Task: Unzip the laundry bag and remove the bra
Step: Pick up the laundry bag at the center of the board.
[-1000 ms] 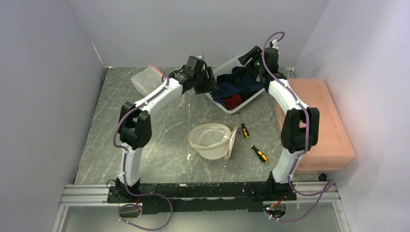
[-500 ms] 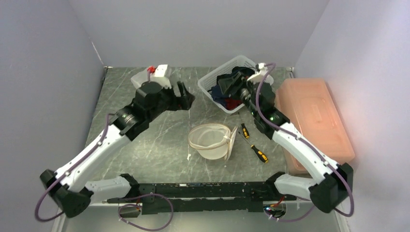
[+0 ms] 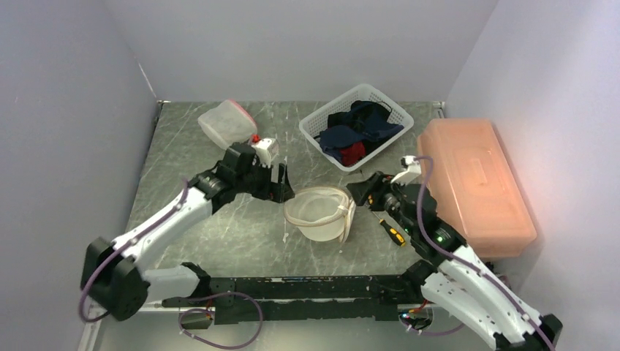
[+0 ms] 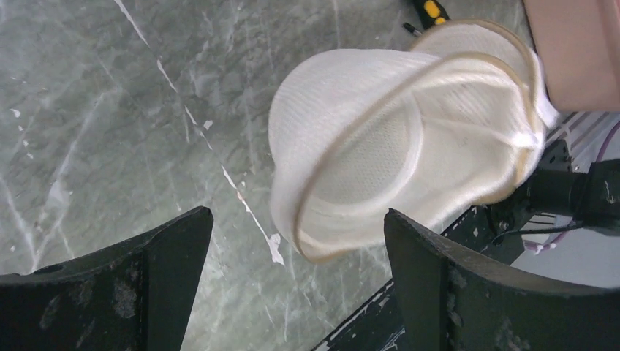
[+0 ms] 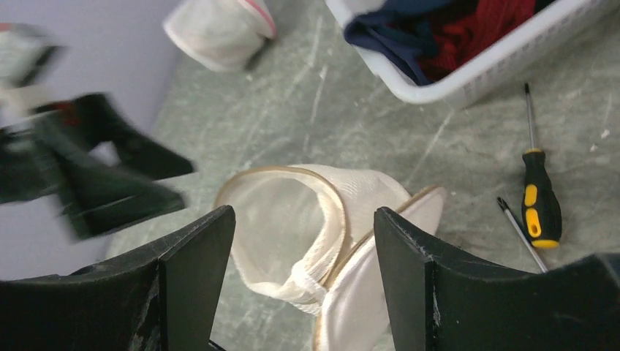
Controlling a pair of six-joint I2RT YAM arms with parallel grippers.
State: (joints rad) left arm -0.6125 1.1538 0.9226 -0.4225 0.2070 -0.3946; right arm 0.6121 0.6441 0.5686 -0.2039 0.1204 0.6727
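The white mesh laundry bag (image 3: 319, 213) stands unzipped mid-table, its round flap (image 3: 349, 217) folded out to the right. Its inside (image 4: 365, 157) looks empty. I cannot make out the bra as such; dark blue and red garments lie in the white basket (image 3: 319, 144). My left gripper (image 3: 281, 183) hovers open just left of the bag, holding nothing (image 4: 298, 241). At the bag's right side my right gripper (image 3: 361, 191) is open as well, with the bag's rim and flap (image 5: 365, 292) showing below between its fingers (image 5: 305, 241), untouched.
A second, zipped mesh bag (image 3: 227, 121) with a red zip lies at the back left. Two screwdrivers (image 3: 392, 232) lie right of the open bag, under my right arm. A large orange box (image 3: 471, 186) fills the right side.
Both arms swung back from the basket and came level to either side of the open bag. The left jaws opened wide, and the right jaws spread a little more.
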